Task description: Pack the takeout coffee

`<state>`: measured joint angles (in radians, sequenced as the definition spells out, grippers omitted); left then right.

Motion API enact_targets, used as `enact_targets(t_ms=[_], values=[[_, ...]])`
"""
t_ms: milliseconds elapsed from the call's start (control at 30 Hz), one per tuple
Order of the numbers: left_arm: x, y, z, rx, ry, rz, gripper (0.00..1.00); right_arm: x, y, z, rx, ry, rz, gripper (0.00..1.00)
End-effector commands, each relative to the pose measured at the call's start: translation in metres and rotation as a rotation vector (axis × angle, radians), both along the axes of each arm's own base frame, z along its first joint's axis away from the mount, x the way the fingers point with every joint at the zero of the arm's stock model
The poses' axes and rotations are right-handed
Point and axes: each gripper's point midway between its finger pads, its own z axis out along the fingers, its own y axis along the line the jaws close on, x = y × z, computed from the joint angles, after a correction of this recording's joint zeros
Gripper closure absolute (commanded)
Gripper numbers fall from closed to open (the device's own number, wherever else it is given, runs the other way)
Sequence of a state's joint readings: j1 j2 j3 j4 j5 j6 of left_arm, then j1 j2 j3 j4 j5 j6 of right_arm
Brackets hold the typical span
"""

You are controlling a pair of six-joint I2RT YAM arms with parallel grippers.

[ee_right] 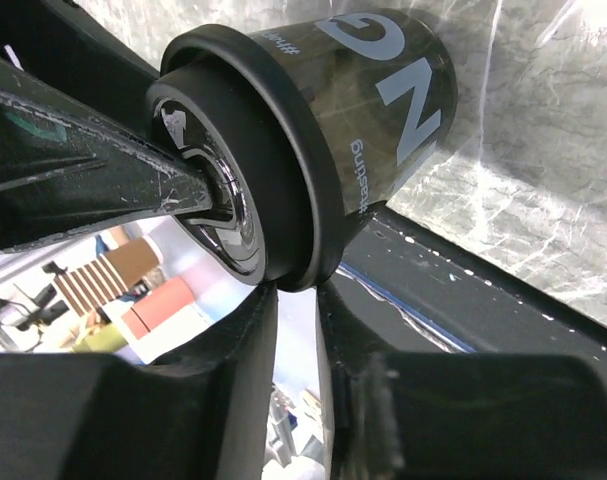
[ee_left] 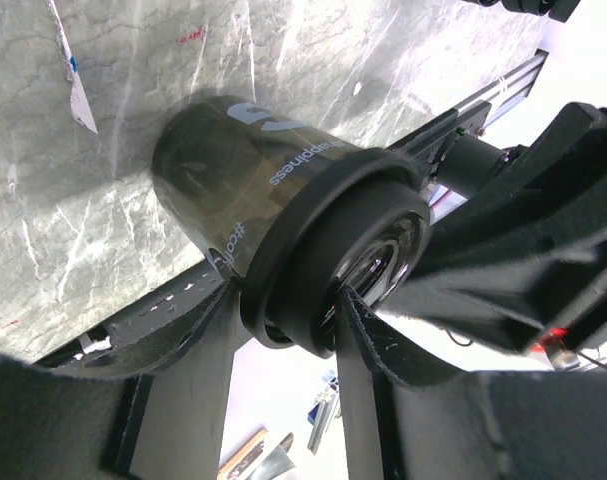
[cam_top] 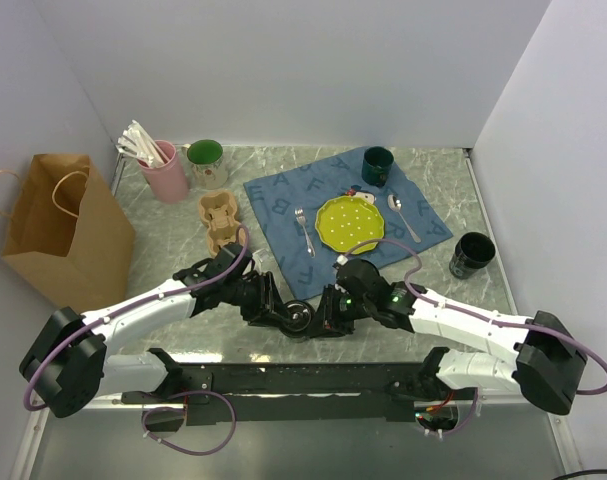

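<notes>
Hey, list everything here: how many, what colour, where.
Held cup: one, black, sideways between grippers.
Other cup: one, black, right of cloth.
Carrier: one, tan, left of cloth.
Bag: one, brown, far left.
Cloth: one, blue, centre.
Plate: one, green, on cloth.
Fork: one, silver, plate's left.
Spoon: one, silver, plate's right.
Mug: one, dark green, cloth's far edge.
Pale mug: one, green inside, back left.
Pink cup: one, holding white utensils, back left.
Left gripper, right gripper: two, black, at held cup's lid.

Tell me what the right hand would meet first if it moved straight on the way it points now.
The cup: its lid rim sits right in front of the right hand, perhaps touching it. The left hand grips the same cup from the other side.
</notes>
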<state>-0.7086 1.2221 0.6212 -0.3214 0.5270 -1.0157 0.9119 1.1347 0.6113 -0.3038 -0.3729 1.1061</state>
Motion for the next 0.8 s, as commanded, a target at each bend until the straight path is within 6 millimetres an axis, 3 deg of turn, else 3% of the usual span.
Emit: enact_targets(t_ms=[0, 200, 367, 500, 600, 767], values=[[-0.030, 0.053, -0.069, 0.314, 0.120, 0.020, 0.55, 0.018, -0.030, -0.043, -0.180, -0.059, -0.136, 0.77], [-0.031, 0.055, -0.073, 0.331, 0.130, 0.010, 0.56, 0.014, -0.037, -0.058, -0.214, -0.043, -0.152, 0.78], [-0.032, 0.055, -0.075, 0.334, 0.134, 0.007, 0.55, 0.015, -0.037, -0.055, -0.224, -0.056, -0.137, 0.77], [-0.032, 0.057, -0.076, 0.349, 0.132, -0.003, 0.56, 0.021, -0.029, -0.014, -0.171, -0.144, -0.074, 0.69], [-0.031, 0.057, -0.076, 0.352, 0.125, -0.005, 0.56, 0.034, -0.022, 0.027, -0.123, -0.242, -0.051, 0.62], [-0.031, 0.058, -0.078, 0.360, 0.122, -0.018, 0.56, 0.052, -0.029, 0.039, -0.076, -0.291, -0.032, 0.59]])
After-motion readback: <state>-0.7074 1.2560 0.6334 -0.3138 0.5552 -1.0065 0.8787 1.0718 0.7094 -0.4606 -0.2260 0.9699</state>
